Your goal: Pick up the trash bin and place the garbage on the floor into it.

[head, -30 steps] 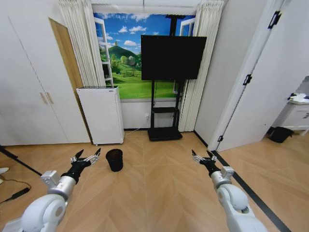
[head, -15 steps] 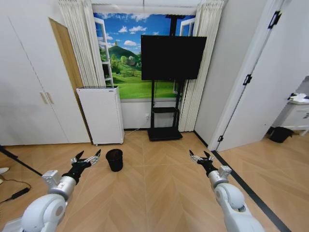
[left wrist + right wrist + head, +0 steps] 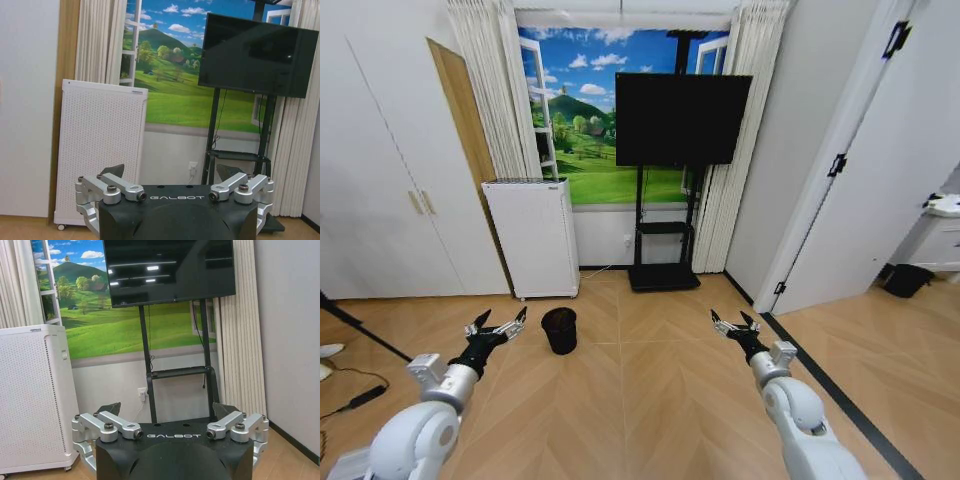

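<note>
Down on the floor in the head view, the trash bin [image 3: 559, 330] sits upright at about 3 o'clock from the left gripper [image 3: 497, 326], just beside it but not touching. Fingers spread, nothing held. Right gripper [image 3: 731, 322] hangs well apart at 3 o'clock, also spread and empty.

Left wrist view: white perforated appliance [image 3: 100, 150] at 10 o'clock, TV [image 3: 259, 55] at 1.

Right wrist view: same TV [image 3: 167, 270] at 12 o'clock.

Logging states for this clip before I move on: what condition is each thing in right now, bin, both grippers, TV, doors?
Trash bin: upright on the floor, not held, to the right of the left gripper.
Left gripper: open, empty, raised above the floor.
Right gripper: open, empty, raised above the floor.
TV: screen dark, on its stand.
White appliance: upright against the wall.
Cabinet doors: shut.
</note>
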Available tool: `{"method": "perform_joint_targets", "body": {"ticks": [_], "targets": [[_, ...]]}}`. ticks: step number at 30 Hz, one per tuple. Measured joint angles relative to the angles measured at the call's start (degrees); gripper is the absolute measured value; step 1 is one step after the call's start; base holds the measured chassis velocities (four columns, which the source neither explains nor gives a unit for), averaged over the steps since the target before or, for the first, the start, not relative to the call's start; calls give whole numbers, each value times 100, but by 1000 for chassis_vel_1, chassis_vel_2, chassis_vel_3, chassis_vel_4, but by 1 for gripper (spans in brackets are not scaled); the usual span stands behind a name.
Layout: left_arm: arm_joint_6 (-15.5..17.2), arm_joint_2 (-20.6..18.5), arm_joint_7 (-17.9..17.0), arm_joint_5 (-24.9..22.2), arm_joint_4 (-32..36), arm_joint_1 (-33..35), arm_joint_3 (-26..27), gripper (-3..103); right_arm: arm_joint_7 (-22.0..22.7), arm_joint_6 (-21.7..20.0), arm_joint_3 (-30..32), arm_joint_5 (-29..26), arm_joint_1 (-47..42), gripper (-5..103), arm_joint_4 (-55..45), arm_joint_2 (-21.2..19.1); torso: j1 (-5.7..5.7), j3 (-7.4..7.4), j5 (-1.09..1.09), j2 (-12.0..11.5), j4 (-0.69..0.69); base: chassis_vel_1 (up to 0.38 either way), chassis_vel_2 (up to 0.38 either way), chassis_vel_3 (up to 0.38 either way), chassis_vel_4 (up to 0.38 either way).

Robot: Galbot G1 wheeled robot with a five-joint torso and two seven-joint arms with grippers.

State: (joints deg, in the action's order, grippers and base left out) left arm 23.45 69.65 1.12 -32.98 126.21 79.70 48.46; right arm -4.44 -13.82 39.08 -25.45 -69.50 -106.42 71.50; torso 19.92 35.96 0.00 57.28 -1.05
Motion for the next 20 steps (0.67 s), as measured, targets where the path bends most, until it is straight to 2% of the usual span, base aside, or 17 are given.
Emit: {"method": "perform_joint_targets", "body": {"ticks": [3,20], "targets": [[118,11,-68,87,3,-12,-18,100,-83,-4,32,34,-38,100,-31,-5,0,0,0,0,-1,0,0,0,0],[147,10,-94,106,15,-13,-22,100,-102,-15,41,49,-49,100,-45,-8,0,0,0,0,0,0,0,0,0]]}}
